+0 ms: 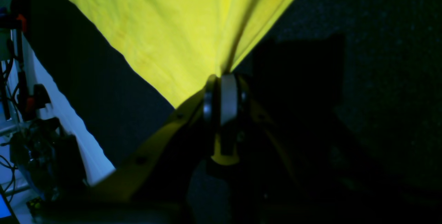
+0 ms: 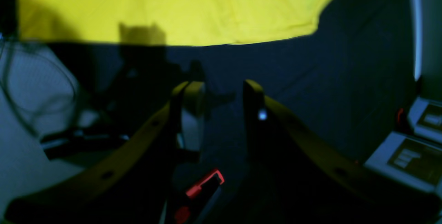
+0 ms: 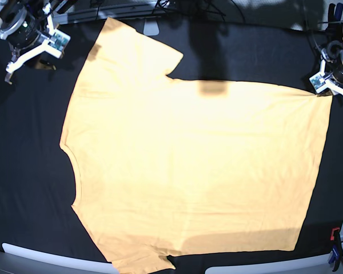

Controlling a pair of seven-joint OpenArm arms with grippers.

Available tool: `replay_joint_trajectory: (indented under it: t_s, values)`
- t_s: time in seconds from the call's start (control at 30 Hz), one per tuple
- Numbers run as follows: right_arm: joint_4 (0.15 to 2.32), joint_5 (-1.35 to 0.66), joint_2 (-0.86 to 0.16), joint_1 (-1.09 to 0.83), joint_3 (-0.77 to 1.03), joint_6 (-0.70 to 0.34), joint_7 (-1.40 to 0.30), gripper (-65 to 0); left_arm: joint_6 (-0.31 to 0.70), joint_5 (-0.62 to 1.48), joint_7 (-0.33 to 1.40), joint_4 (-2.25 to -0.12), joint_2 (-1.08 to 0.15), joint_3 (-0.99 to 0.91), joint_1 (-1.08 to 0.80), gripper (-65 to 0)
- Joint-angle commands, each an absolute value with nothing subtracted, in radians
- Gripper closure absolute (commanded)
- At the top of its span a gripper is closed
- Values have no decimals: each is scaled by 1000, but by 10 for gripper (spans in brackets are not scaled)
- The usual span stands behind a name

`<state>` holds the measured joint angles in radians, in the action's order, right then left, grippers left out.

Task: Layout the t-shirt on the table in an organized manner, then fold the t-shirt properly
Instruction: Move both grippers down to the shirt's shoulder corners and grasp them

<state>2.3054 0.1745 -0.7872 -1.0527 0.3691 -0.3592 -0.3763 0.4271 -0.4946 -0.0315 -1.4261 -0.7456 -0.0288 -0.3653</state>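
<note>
At the near left corner of the surface (image 3: 23,171), the left pincer (image 1: 224,78) is clamped on the t-shirt (image 3: 194,165) hem corner; the shirt lies flat, stretching lengthwise away toward the right pincer (image 2: 221,92), which hangs half-open and empty, apart from the cloth.

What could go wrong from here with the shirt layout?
1. The left pincer pinches only one hem corner of the t-shirt; pulling may bunch or skew it.
2. The right pincer is open and off the cloth, so nothing anchors the sleeve side.
3. The lower sleeve reaches the table edge.
</note>
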Motion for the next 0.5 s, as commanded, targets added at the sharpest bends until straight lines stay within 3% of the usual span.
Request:
replay_joint_trajectory:
  t_s: [0.0,0.13,0.27,0.37,0.47]
  values:
    - [2299,214,-797,-1058,378,-351,-343,-196,429,-497,-43,-1431,-765,-36,-366,0]
    - [2218,372,-797,-1034,376,-352,-210,-196,427,-497,-43,-1431,-766,-36,-366,0]
    - [2113,487,-798,-944,317,-436,-187,-209,427,-497,-54,-1431,-765,-36,-366,0]
    - [2031,579,-798,-860,195,-435,-166,-253,427,-497,-54,-1431,-766,-36,-366,0]
    - [1973,681,-798,-771,34,-410,-170,-254,427,-497,-54,-1431,-766,-36,-366,0]
